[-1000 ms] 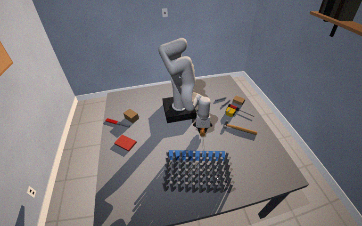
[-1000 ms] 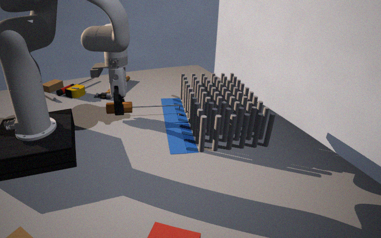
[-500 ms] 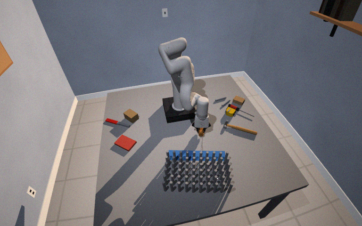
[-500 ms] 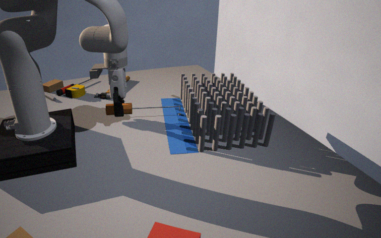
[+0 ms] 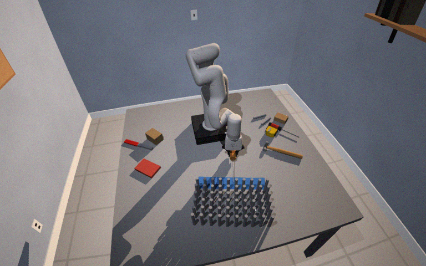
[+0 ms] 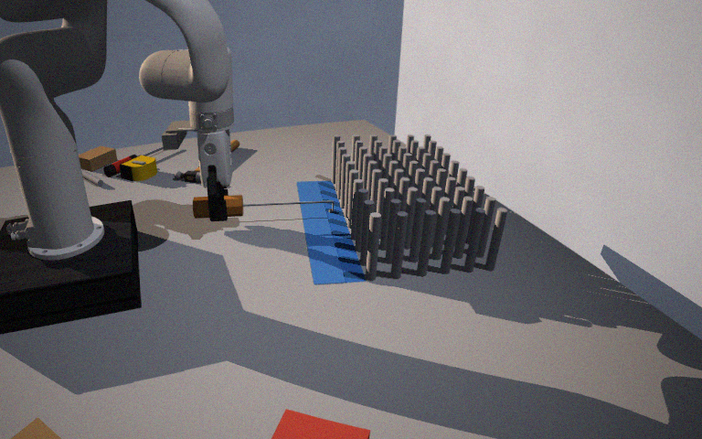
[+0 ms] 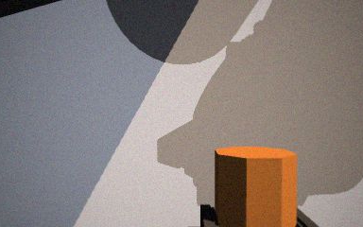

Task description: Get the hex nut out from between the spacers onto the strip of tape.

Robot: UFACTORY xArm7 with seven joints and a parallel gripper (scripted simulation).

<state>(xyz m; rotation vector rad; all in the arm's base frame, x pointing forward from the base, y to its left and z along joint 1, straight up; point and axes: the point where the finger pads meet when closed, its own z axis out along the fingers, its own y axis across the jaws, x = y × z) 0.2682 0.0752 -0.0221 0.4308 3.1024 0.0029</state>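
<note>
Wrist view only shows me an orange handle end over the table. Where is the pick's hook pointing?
Observer: The tool is shut on the hook pick, holding it level above the table with its shaft aimed at the spacers.
Operator: How far in is the hook?
Observer: Its tip is at the front row, over the blue tape strip.
Operator: Any spacers knocked down?
Observer: None that I can see; they all look upright.
</note>
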